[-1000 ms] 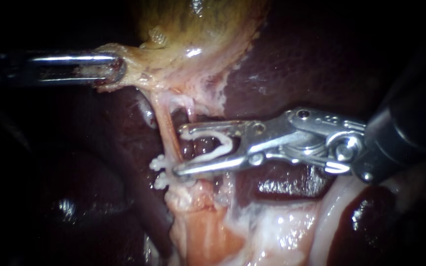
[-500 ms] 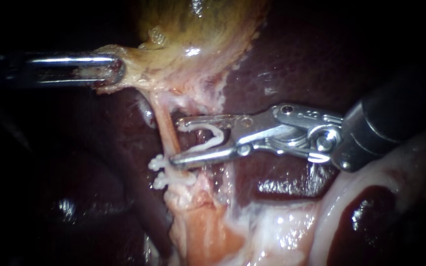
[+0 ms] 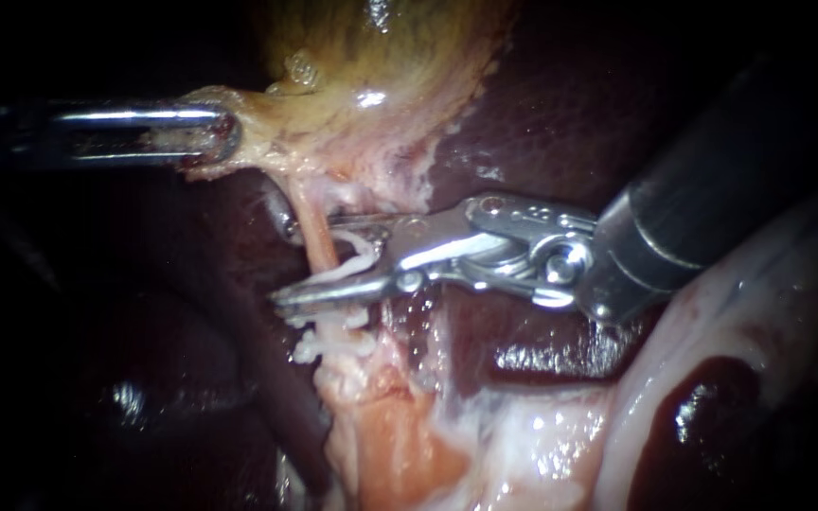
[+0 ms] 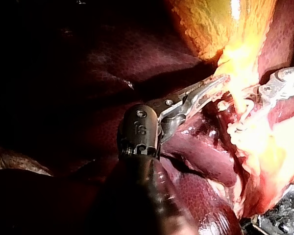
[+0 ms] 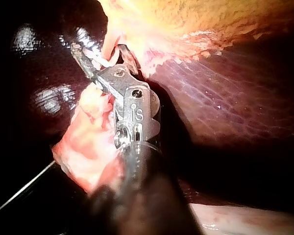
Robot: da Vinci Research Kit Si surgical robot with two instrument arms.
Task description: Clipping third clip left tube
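The pale left tube (image 3: 317,244) runs down from the yellow gallbladder (image 3: 371,57) over dark liver (image 3: 560,123). My right instrument (image 3: 282,263) reaches across it from the right. Its jaws straddle the tube and hold a white clip (image 3: 364,248), so tube and clip both lie between them. Just below, two white clips (image 3: 307,352) sit on the same tube, the upper one partly hidden by the lower jaw. My left instrument (image 3: 212,134) is shut on the gallbladder's pale edge and holds it out to the left. The right wrist view shows the clip (image 5: 106,61) in the jaws against the tube.
Pale fatty tissue (image 3: 400,445) spreads below the clipped tube. A light fold of tissue (image 3: 740,312) lies under my right instrument's shaft. A second thin strand (image 3: 371,210) sits just right of the tube, behind the upper jaw.
My right instrument has pushed left until its jaws pass both sides of the tube. The jaws and the clip are still open. My left instrument has held still.
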